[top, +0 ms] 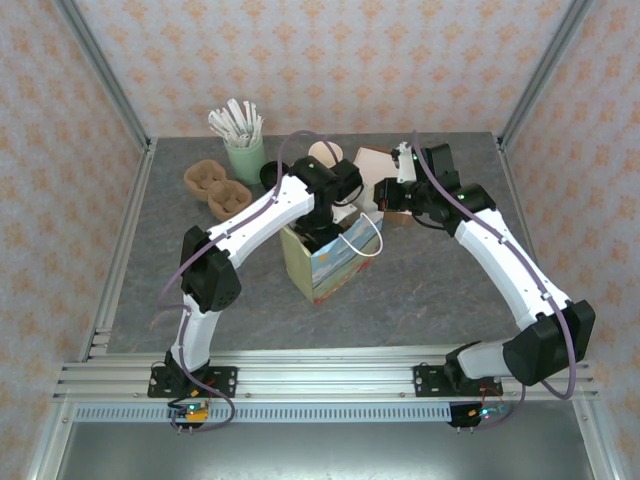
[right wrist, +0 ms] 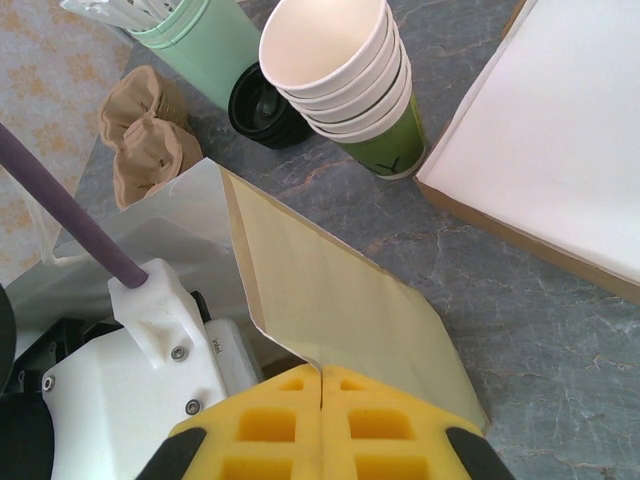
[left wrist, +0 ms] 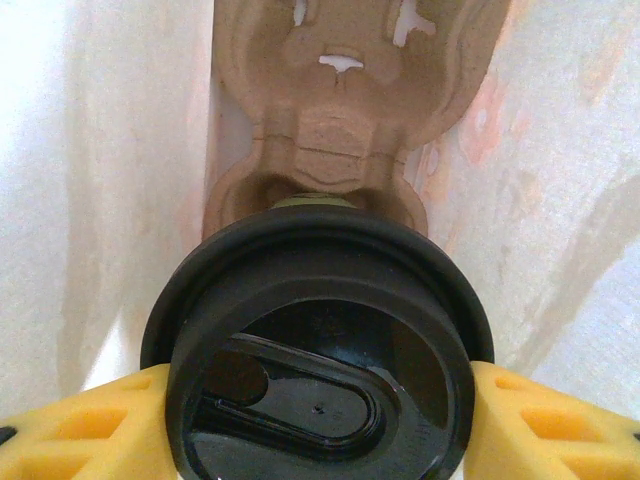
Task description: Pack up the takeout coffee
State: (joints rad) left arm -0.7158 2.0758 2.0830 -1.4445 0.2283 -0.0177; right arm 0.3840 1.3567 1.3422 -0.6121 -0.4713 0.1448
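Note:
The takeout coffee [left wrist: 318, 350] shows its round black lid from above, and a sliver of its green band shows at the far side. My left gripper [left wrist: 318, 425] is shut on it, with a yellow finger [left wrist: 90, 425] on each side of the lid. The cup hangs inside the paper bag [top: 330, 265], over the near well of a brown pulp cup carrier [left wrist: 340, 130] at the bag's bottom. Whether it rests in the well I cannot tell. My right gripper [right wrist: 322, 375] is shut on the bag's cream rim [right wrist: 330, 290] and holds that side out.
Behind the bag stand a stack of cream cups [right wrist: 340, 80], a pile of black lids [right wrist: 262, 105], a mint tumbler of white sticks [right wrist: 205, 35] and spare pulp carriers [right wrist: 145, 130]. A flat white-topped box [right wrist: 560, 150] lies at the back right. The bag's walls [left wrist: 120, 180] close in on both sides.

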